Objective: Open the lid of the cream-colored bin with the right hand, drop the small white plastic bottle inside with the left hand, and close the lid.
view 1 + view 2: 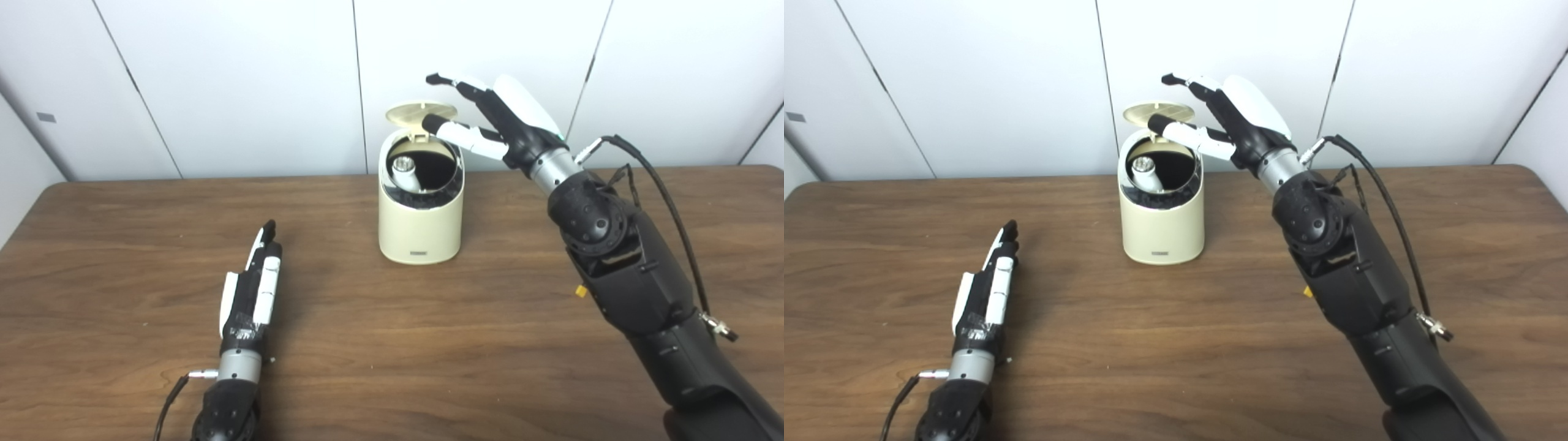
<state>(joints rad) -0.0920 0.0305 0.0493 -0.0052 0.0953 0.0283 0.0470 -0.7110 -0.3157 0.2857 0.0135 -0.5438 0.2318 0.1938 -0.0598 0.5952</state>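
Left eye view shows the cream-colored bin (420, 217) standing upright on the wooden counter (392, 343), a little toward twelve o'clock from the counter's middle. Its lid (421, 114) is swung up and back on the hinge at the far rim, leaving the mouth uncovered. Inside, against the dark liner, the small white plastic bottle (407, 173) leans tilted toward ten o'clock, its cap end uppermost near the rim.

From the bottom right corner the right arm rises steeply toward eleven o'clock, the forearm lifted well clear of the counter and the wrist bent so the right hand (499, 119) reaches in from the bin's three o'clock side at rim height. Its fingers (456, 82) are spread apart and hold nothing: the upper ones stretch out above and behind the raised lid, while the thumb lies across just under the lid's front edge, over the bin's open mouth. Whether the thumb touches the lid cannot be told.

Down at the bin's eight o'clock, well apart from it, the left hand (251, 291) lies low over the counter, wrist straight. Its fingers are extended and close together, pointing toward twelve o'clock, empty.
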